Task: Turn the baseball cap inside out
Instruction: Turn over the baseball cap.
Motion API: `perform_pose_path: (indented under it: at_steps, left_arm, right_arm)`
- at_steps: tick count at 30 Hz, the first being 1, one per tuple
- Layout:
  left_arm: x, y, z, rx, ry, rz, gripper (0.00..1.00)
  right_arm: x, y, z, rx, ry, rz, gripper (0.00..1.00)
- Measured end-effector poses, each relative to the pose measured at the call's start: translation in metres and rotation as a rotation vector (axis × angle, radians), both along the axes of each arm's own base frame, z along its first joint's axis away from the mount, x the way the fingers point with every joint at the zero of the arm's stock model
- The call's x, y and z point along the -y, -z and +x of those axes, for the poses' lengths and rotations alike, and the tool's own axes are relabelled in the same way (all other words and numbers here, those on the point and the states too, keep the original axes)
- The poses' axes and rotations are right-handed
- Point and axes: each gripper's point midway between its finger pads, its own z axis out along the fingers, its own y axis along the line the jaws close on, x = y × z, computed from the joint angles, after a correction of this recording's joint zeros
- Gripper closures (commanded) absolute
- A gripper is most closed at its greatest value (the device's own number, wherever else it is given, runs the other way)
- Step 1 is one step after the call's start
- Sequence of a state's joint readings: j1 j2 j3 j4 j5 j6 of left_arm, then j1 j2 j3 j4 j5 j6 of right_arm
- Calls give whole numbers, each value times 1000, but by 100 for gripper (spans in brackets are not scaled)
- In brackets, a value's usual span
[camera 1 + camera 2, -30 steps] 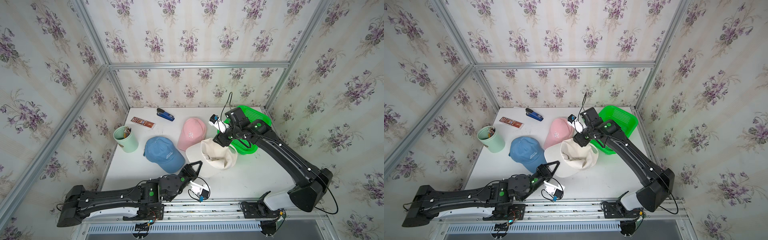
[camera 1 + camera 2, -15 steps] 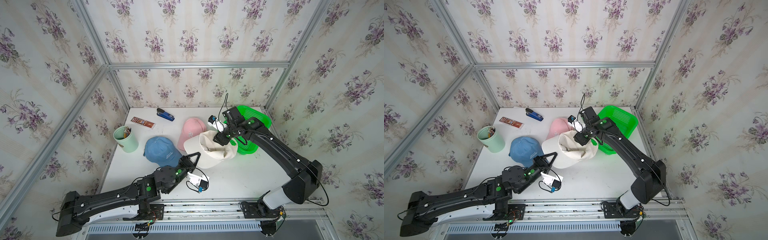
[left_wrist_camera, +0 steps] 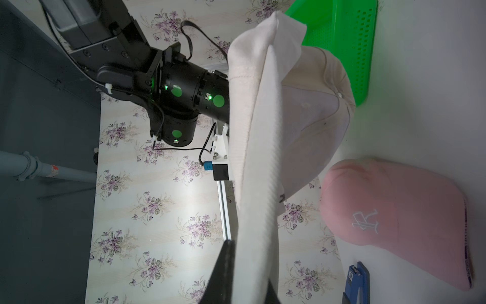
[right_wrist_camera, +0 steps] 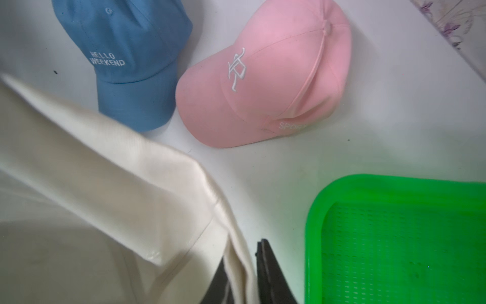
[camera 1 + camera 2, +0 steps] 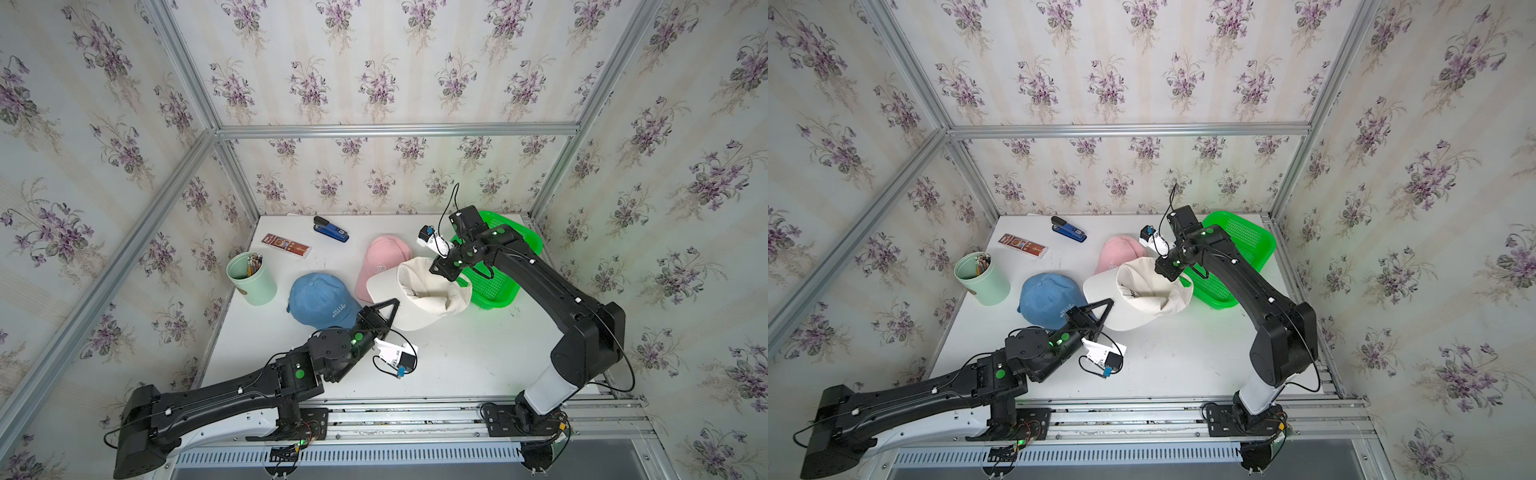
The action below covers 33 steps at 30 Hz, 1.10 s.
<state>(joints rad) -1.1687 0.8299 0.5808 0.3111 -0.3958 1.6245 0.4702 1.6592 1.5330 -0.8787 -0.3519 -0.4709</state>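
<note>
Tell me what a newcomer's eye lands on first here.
The white cap, held mid-table between both arms: the left gripper pinches its brim, the right gripper the crown's edge. Then the bright green basket at the far right.

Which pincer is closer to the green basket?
Right. The right pincer grips the white cap next to the green basket; the left pincer holds its brim by the blue cap.

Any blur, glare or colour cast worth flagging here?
Both top views: sharp, evenly lit, no glare. Left wrist view: white cap soft near the lens, green tint on the table beside the green basket. Right wrist view: white cap blurred close up, pink cap crisp.
</note>
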Motion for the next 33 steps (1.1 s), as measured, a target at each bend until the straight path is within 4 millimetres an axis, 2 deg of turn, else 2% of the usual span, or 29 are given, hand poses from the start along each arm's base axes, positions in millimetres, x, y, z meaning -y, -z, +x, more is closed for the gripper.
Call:
perform_pose_path:
  at_steps: [3, 9, 19, 26, 33]
  left_arm:
    - [-2, -6, 2, 10, 1, -21, 87]
    - [-12, -27, 15, 33, -32, -93, 87]
    - [-32, -69, 50, 19, -104, -346, 89]
    - [-38, -80, 81, 23, -176, -457, 89]
    - [-48, -96, 112, 44, -274, -591, 90]
  right_arm:
    - [-2, -1, -7, -32, -17, 65, 94]
    - [-11, -23, -11, -66, -34, 262, 97]
    - [-29, -42, -8, -251, 29, 629, 99]
    - [-22, -64, 0, -343, 109, 885, 98]
    - [-23, -90, -8, -373, 97, 1011, 96]
